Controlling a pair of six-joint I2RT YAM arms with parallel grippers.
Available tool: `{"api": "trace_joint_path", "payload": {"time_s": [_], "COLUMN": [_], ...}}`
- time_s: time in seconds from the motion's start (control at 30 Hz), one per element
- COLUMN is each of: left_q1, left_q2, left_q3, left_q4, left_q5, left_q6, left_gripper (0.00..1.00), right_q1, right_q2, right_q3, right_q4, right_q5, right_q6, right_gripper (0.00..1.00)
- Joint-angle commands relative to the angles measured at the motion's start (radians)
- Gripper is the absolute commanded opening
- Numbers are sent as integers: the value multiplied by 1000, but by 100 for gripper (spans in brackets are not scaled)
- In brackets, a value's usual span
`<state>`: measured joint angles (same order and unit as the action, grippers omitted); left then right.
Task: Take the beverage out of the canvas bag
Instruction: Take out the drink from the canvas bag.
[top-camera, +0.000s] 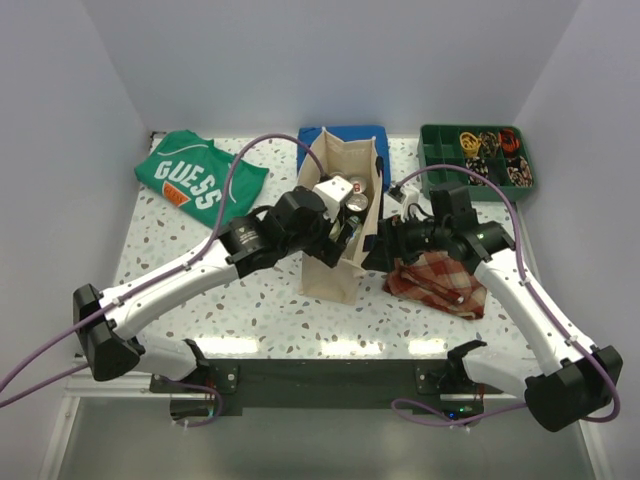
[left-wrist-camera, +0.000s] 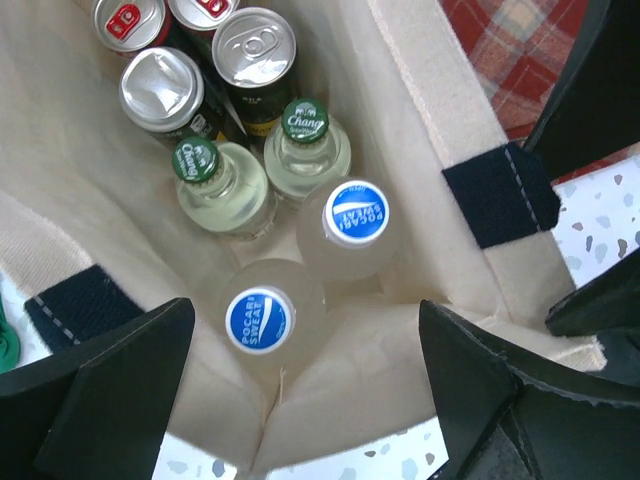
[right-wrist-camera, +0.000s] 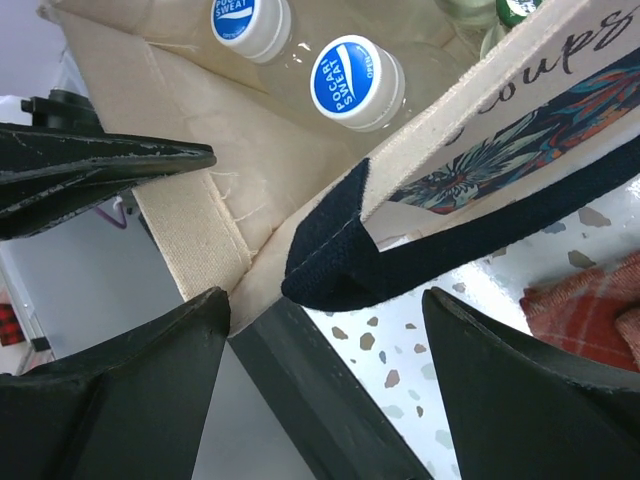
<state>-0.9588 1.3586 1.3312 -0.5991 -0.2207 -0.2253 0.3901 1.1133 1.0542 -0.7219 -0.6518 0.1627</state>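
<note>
The cream canvas bag (top-camera: 330, 270) stands upright mid-table. In the left wrist view, looking down past the bag wall (left-wrist-camera: 430, 120), it holds two blue-capped Pocari Sweat bottles (left-wrist-camera: 258, 320), two green-capped Chang bottles (left-wrist-camera: 304, 120) and several cans (left-wrist-camera: 256, 45). My left gripper (top-camera: 345, 228) hangs open over the bag's mouth, its midpoint (left-wrist-camera: 300, 400) just above the near bottle, touching nothing. My right gripper (top-camera: 378, 245) is open at the bag's right rim. In the right wrist view it (right-wrist-camera: 325, 385) sits below a navy handle (right-wrist-camera: 340, 255), and the Pocari caps (right-wrist-camera: 347, 78) show inside.
A green GUESS shirt (top-camera: 200, 180) lies at the back left. A folded blue cloth (top-camera: 345, 140) lies behind the bag. A red plaid cloth (top-camera: 440, 280) lies right of it, under my right arm. A green compartment tray (top-camera: 432, 152) stands at the back right.
</note>
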Motion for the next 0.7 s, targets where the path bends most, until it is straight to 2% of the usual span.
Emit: {"api": "trace_joint_path", "payload": {"time_s": [0.0, 0.27, 0.4, 0.67], "left_q1": [-8, -6, -6, -6], "left_q2": [33, 54, 95, 143], "left_q3": [109, 186, 168, 134], "left_q4": [30, 52, 47, 97], "left_q5": [6, 99, 145, 142], "left_q6": [4, 81, 75, 53], "left_gripper": [100, 100, 97, 96], "right_q1": [23, 23, 23, 23], "right_q2": [6, 0, -13, -47], "right_q3": [-13, 0, 15, 70], "right_q4": [-90, -48, -44, -53], "right_q5": [32, 92, 141, 248], "right_q6": [-26, 8, 20, 38], "right_gripper": [83, 83, 84, 84]}}
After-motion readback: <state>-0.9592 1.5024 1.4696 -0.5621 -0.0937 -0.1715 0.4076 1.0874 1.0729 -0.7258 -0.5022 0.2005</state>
